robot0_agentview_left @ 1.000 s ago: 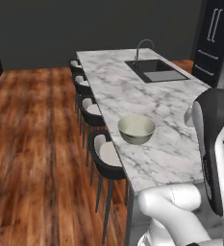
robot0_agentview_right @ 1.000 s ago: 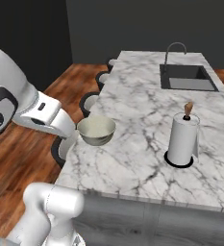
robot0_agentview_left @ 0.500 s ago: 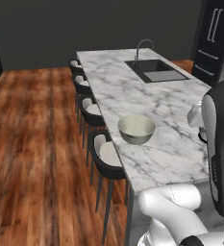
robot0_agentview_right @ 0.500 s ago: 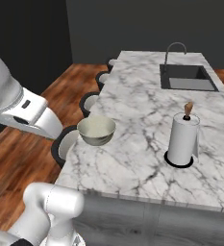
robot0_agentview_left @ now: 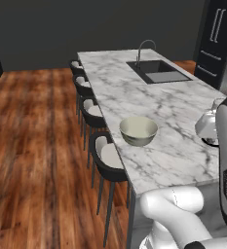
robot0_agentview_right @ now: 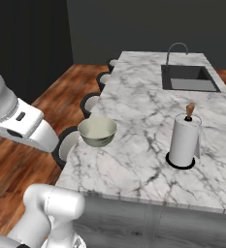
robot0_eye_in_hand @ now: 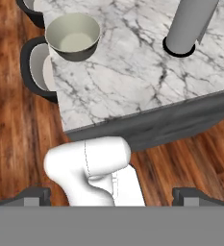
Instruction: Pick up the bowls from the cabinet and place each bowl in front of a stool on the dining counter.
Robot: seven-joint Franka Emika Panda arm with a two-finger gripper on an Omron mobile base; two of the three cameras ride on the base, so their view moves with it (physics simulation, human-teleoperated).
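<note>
A cream bowl (robot0_agentview_left: 139,130) (robot0_agentview_right: 97,131) (robot0_eye_in_hand: 73,36) stands upright near the edge of the white marble dining counter (robot0_agentview_left: 173,104) (robot0_agentview_right: 143,104) (robot0_eye_in_hand: 128,72). It sits in front of the nearest stool (robot0_agentview_left: 107,158) (robot0_agentview_right: 68,145) (robot0_eye_in_hand: 36,67), black-framed with a beige seat. My gripper (robot0_eye_in_hand: 112,196) is open and empty, held high and back from the counter's end, well away from the bowl. The cabinet is out of view.
A paper towel roll (robot0_agentview_right: 185,140) (robot0_eye_in_hand: 188,24) on a black base stands right of the bowl. A black sink (robot0_agentview_left: 159,71) (robot0_agentview_right: 188,78) with a tap lies farther along the counter. More stools (robot0_agentview_left: 85,92) line the left side. Wood floor (robot0_agentview_left: 32,146) spreads to the left.
My arm has moved only slightly back, staying at both base views' side edge. The bowl stays where it was.
</note>
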